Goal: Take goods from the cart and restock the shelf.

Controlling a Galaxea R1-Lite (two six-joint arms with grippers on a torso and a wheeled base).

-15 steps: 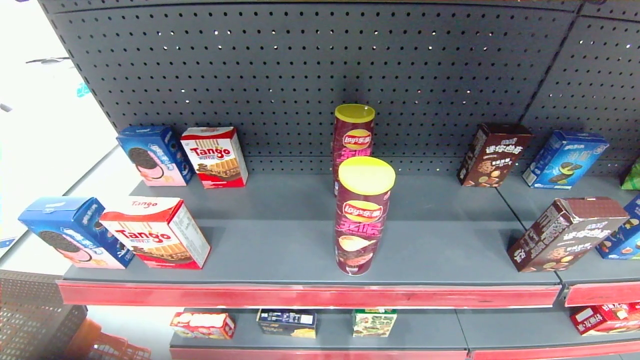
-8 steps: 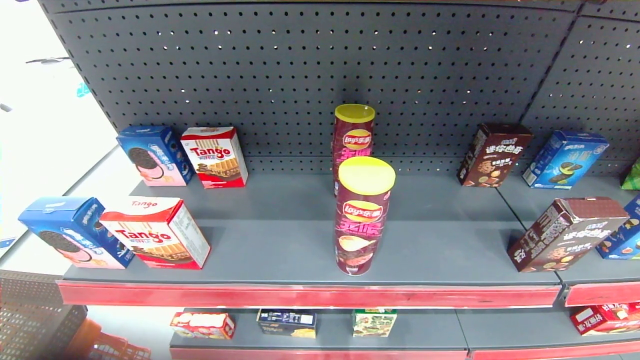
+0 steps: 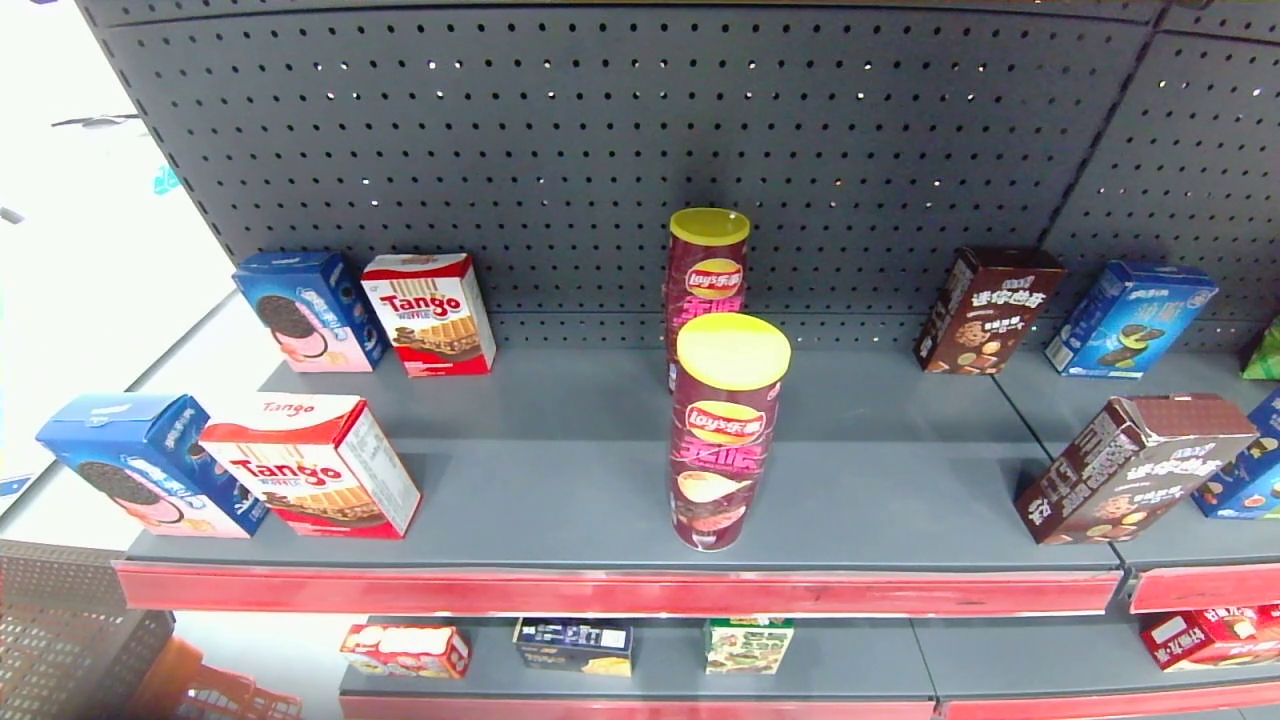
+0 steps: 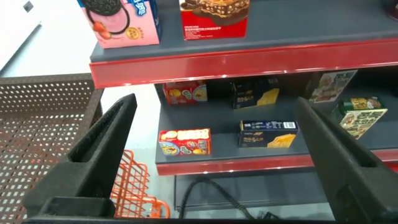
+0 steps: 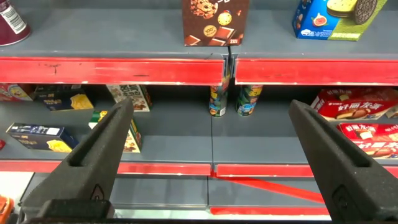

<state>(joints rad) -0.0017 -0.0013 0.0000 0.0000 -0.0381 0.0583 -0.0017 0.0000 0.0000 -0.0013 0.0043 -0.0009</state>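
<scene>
The left tool [image 4: 214, 102] is wide open and holds nothing; the brown mesh cart [image 4: 43, 118] sits just beside it. The right tool [image 5: 211, 104], open and empty too, faces the shelf [image 5: 124, 70]. The head view adds a chip can [image 3: 725, 440] standing upright on it.

On the upper shelf [image 3: 560, 480]: two chip cans [image 3: 728, 430] [image 3: 708, 270], two wafer boxes [image 3: 312, 465] [image 3: 430, 313], two brown boxes [image 3: 1130, 465] [image 3: 985, 310], four blue cookie boxes [image 3: 145, 465] [image 3: 308, 310] [image 3: 1130, 318] [image 3: 1245, 480]

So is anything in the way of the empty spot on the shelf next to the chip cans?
Nothing visible is. The shelf is bare between the front wafer box and the front chip can.
</scene>
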